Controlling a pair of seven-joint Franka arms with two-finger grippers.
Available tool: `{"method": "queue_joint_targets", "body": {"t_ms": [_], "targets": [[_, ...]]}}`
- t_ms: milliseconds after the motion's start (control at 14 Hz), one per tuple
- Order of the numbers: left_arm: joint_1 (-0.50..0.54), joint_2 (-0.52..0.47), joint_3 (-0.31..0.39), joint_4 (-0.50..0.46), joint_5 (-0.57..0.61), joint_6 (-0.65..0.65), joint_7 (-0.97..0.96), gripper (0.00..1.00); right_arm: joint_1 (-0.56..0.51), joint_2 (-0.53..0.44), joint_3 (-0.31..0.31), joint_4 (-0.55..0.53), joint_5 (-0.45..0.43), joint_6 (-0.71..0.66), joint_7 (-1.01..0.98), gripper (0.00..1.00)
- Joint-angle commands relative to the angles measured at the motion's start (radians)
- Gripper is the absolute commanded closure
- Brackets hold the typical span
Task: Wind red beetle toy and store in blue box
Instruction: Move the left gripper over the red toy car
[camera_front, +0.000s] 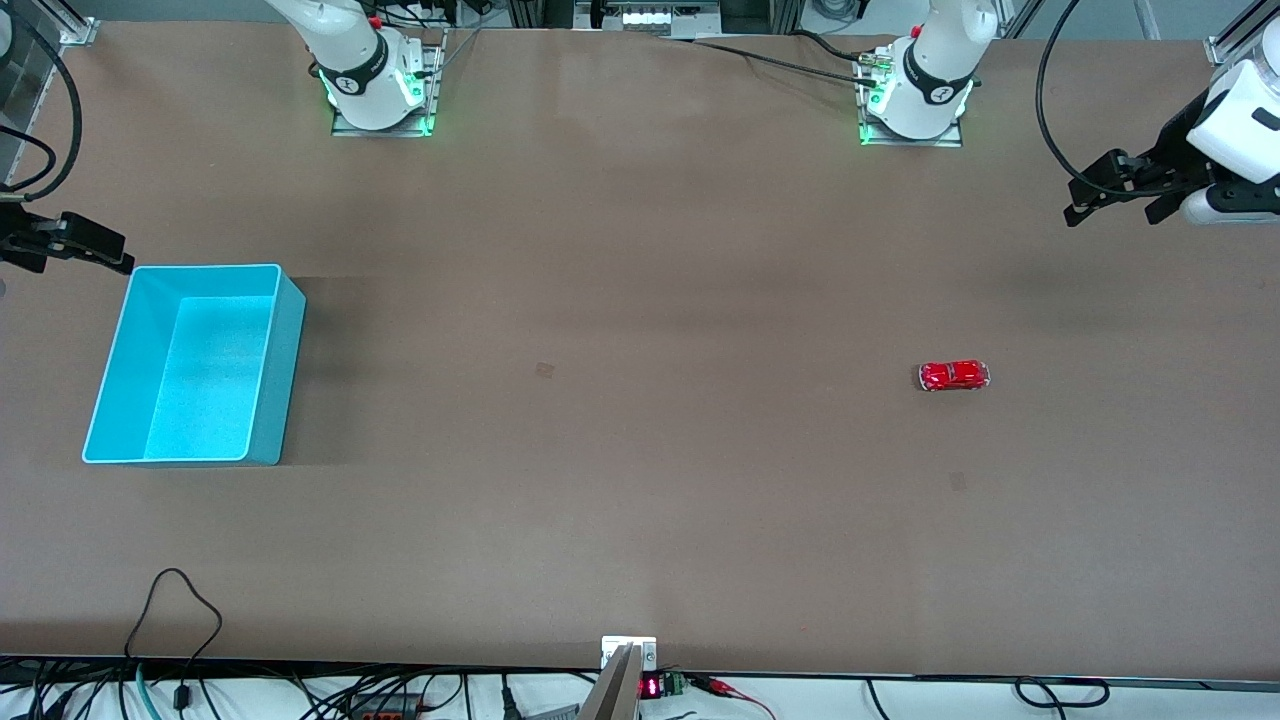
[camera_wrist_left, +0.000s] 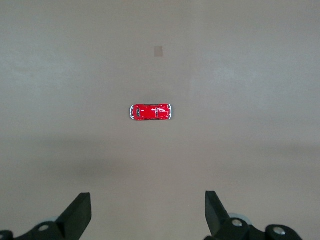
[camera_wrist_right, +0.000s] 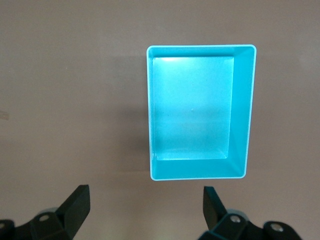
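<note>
The red beetle toy (camera_front: 954, 375) stands alone on the brown table toward the left arm's end; it also shows in the left wrist view (camera_wrist_left: 151, 111). The blue box (camera_front: 278, 380) sits open and empty toward the right arm's end, also seen in the right wrist view (camera_wrist_right: 241, 110). My left gripper (camera_front: 1110, 212) hangs open and empty in the air at the table's left-arm end, well apart from the toy; its fingers frame bare table (camera_wrist_left: 148, 200). My right gripper (camera_front: 85, 255) is open and empty in the air beside the box's corner farthest from the front camera (camera_wrist_right: 146, 195).
The two arm bases (camera_front: 380, 90) (camera_front: 915, 100) stand along the table edge farthest from the front camera. Small tape marks (camera_front: 545, 370) (camera_front: 958, 481) lie flat on the table. Cables (camera_front: 175, 620) and a small fixture (camera_front: 628, 655) sit at the edge nearest the front camera.
</note>
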Motion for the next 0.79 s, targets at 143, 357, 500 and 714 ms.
{"method": "queue_joint_targets", "body": {"t_ms": [143, 357, 500, 714], "targets": [[0.005, 0.001, -0.006, 0.005, 0.013, -0.049, 0.016, 0.0, -0.011, -0.012, 0.006, -0.012, 0.02, 0.007, 0.009, 0.0], [0.005, 0.059, -0.006, 0.006, 0.013, -0.072, 0.034, 0.0, -0.011, -0.012, 0.005, -0.012, 0.02, 0.009, 0.009, 0.0], [0.005, 0.119, -0.006, 0.003, 0.013, -0.072, 0.112, 0.0, -0.011, -0.012, 0.006, -0.012, 0.02, 0.009, 0.009, 0.0], [0.005, 0.231, -0.006, 0.003, 0.013, -0.026, 0.218, 0.0, -0.011, -0.009, 0.006, -0.012, 0.02, 0.009, 0.009, 0.0]]}}
